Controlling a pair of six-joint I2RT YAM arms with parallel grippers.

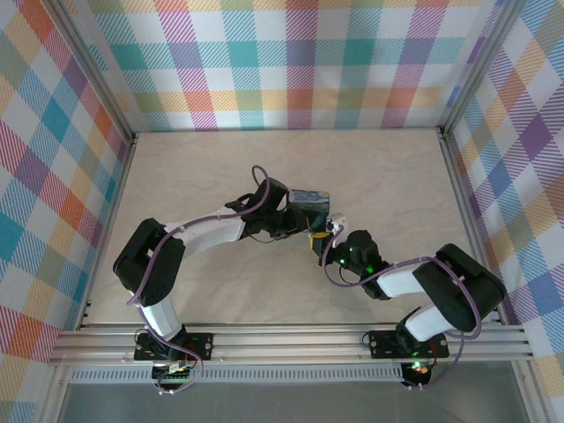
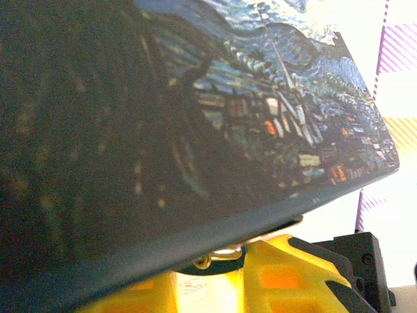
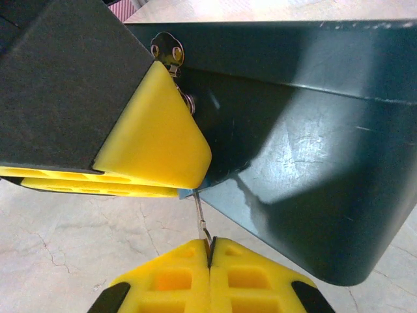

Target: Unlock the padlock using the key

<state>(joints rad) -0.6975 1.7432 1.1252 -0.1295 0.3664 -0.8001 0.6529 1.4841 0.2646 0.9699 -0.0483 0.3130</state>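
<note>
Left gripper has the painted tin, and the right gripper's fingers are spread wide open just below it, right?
Not quite. The right gripper is closed, not open: its yellow fingers are pressed together on a thin silvery metal piece, likely the key. The right wrist view shows this. The left gripper does hold the painted tin.

A lab-style robot test cell, shown by aluminium frame rails [image 1: 291, 339], plaid fabric walls [image 1: 300, 62], marbled tabletop [image 1: 220, 167].

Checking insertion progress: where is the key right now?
In the right wrist view, the key sits bottom centre, pinched in the right gripper's shut fingertips, its tip reaching up to the left gripper's yellow fingers against the dark tin.
</note>
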